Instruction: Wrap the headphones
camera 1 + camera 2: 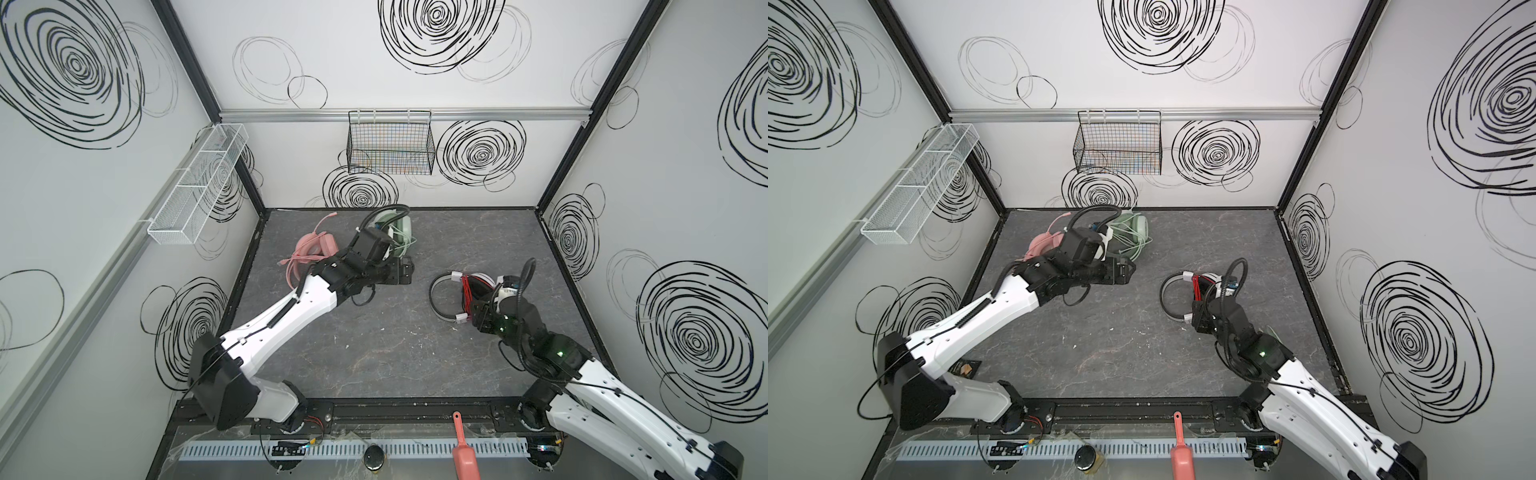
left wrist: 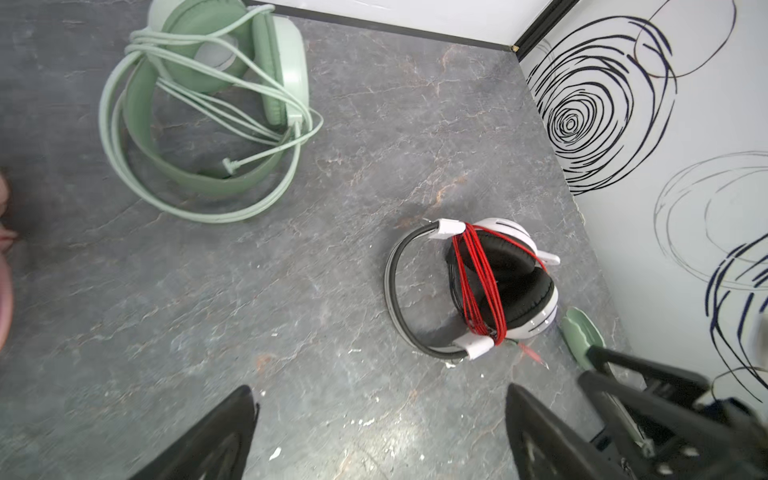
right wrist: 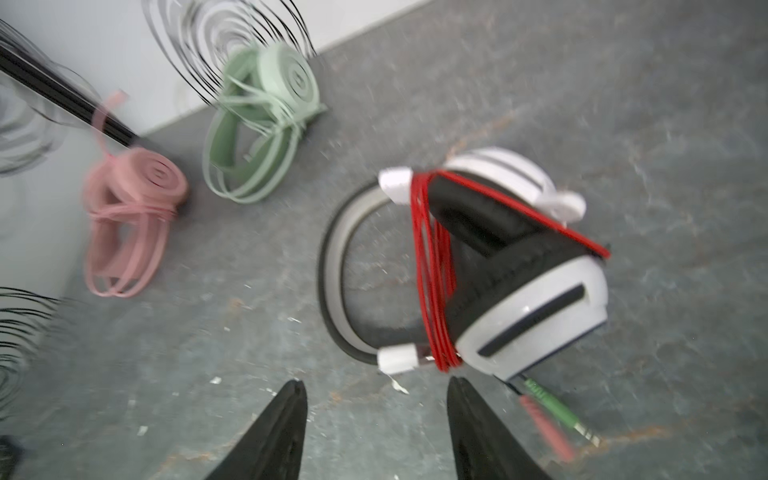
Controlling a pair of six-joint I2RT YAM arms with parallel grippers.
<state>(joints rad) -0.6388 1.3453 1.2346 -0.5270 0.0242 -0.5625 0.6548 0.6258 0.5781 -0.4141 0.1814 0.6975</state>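
Observation:
The white-and-black headphones (image 1: 440, 291) (image 3: 519, 270) lie on the right of the grey floor, their thin red cable (image 3: 432, 266) wound round the ear cups. The cable's green and pink plugs (image 3: 552, 415) rest on the floor. My right gripper (image 3: 376, 381) (image 1: 478, 311) is open just short of this headset, touching nothing. The mint-green headphones (image 2: 216, 104) (image 1: 401, 230) and the pink headphones (image 3: 129, 208) (image 1: 309, 249) sit near the back wall with cables looped round them. My left gripper (image 2: 380, 388) (image 1: 407, 270) hovers open in front of the green set, with only floor between its fingers.
A black wire basket (image 1: 390, 145) hangs on the back wall and a white mesh basket (image 1: 199, 183) on the left wall. A coral scoop (image 1: 463, 449) and a black round item (image 1: 374, 455) lie beyond the front rail. A small green piece (image 2: 582, 332) lies by the right wall.

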